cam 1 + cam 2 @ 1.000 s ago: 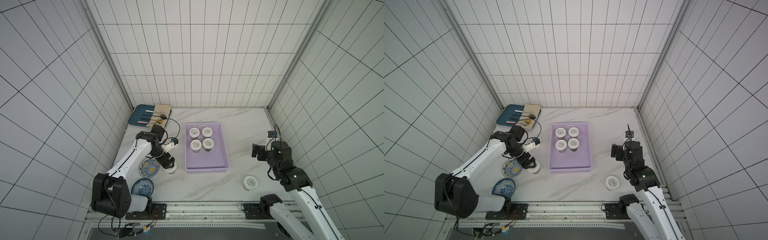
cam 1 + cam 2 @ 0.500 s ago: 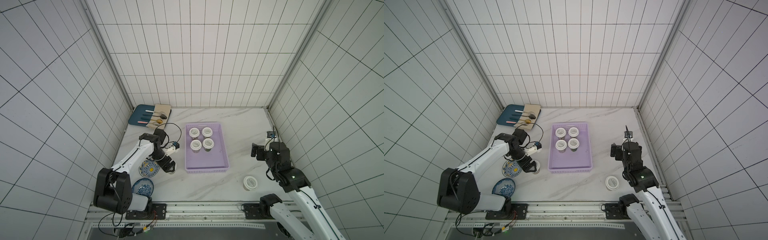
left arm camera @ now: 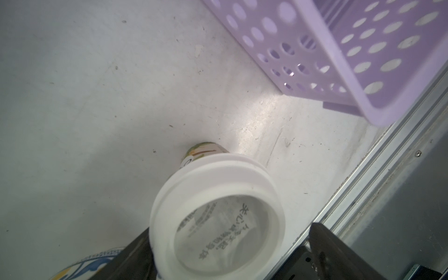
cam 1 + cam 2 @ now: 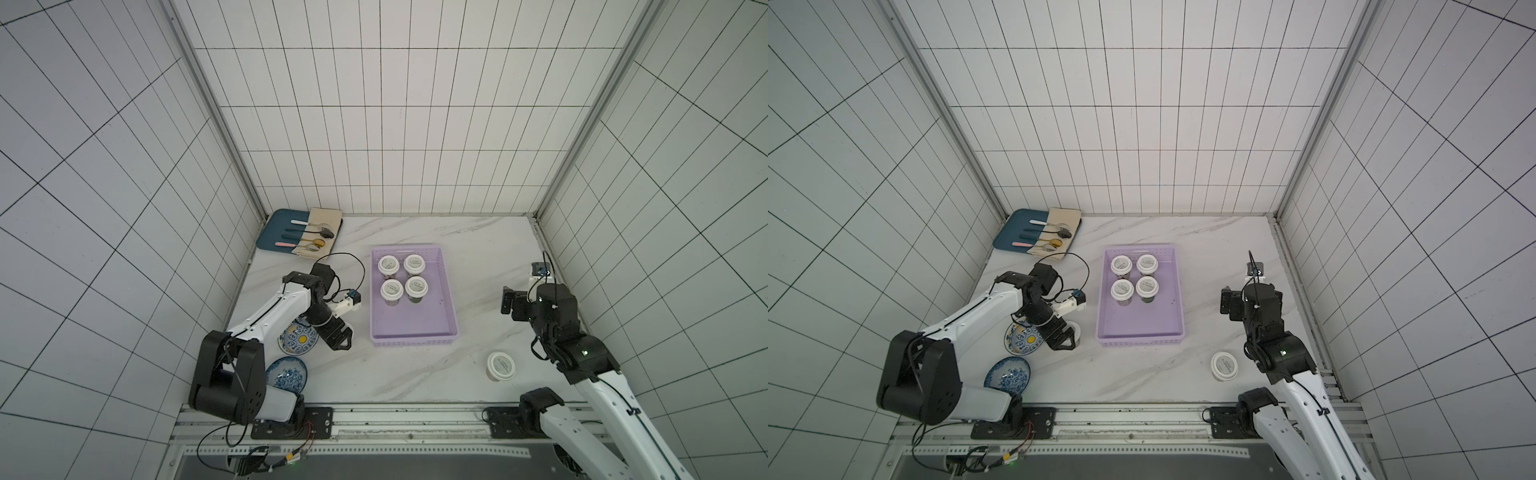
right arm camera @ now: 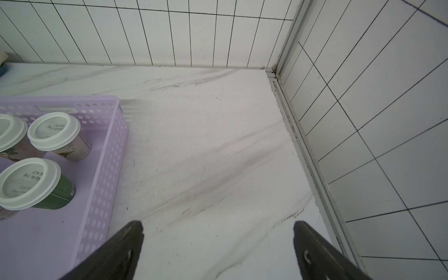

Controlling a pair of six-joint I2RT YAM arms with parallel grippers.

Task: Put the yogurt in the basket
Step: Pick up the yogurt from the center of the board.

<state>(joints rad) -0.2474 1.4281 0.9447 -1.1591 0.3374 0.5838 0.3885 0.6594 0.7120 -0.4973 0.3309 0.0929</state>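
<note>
Lilac plastic formed the basket (image 4: 415, 324), which was seen in both top views at the middle of the marble tabletop (image 4: 415, 374). Four yogurt cups (image 4: 391, 289) were stood upright in its far half. A fifth cup (image 4: 500, 365) was seen upright on the tabletop near the right arm, outside the basket. The left hand (image 4: 338, 338) was positioned by the basket's near corner on the left arm's side, next to a blue-patterned plate (image 4: 297, 338). A sixth cup (image 4: 1076, 329) was partly shown beneath it in a top view.

In the left wrist view, that cup's white lid (image 3: 215, 218) was framed between the black fingers (image 3: 334, 257). These were spread wide and not clamped on it, and a gap was seen at one finger.

In the right wrist view, the right hand (image 5: 218, 232) was held over bare tabletop beside the basket. Its fingers were wide apart, with nothing between them.
</note>
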